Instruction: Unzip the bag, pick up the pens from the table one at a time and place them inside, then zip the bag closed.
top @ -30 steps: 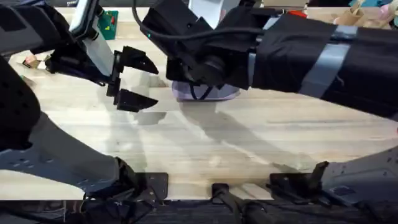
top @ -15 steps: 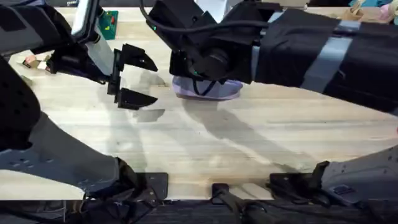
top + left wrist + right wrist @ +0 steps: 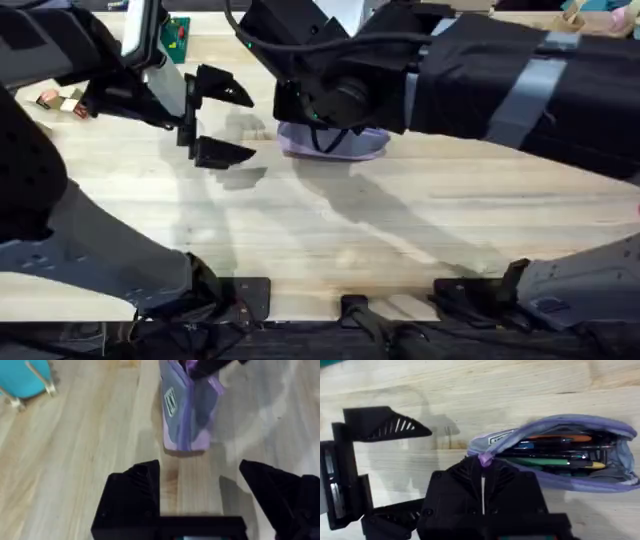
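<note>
Gaping lilac bag (image 3: 555, 455) w/ pens (image 3: 555, 462) inside, label text unreadable, right jaws pinching zip pull (image 3: 485, 460), left jaws spread.

The overhead camera sits above the arm bases, looking down and forward across the table (image 3: 330, 240). The left wrist camera looks low along the tabletop, over its own fingers, toward the bag (image 3: 189, 412) a short way ahead. The right wrist camera looks steeply down, close over the bag (image 3: 560, 452). All three views share the bag; the right wrist view also takes in the left gripper (image 3: 380, 470).
</note>
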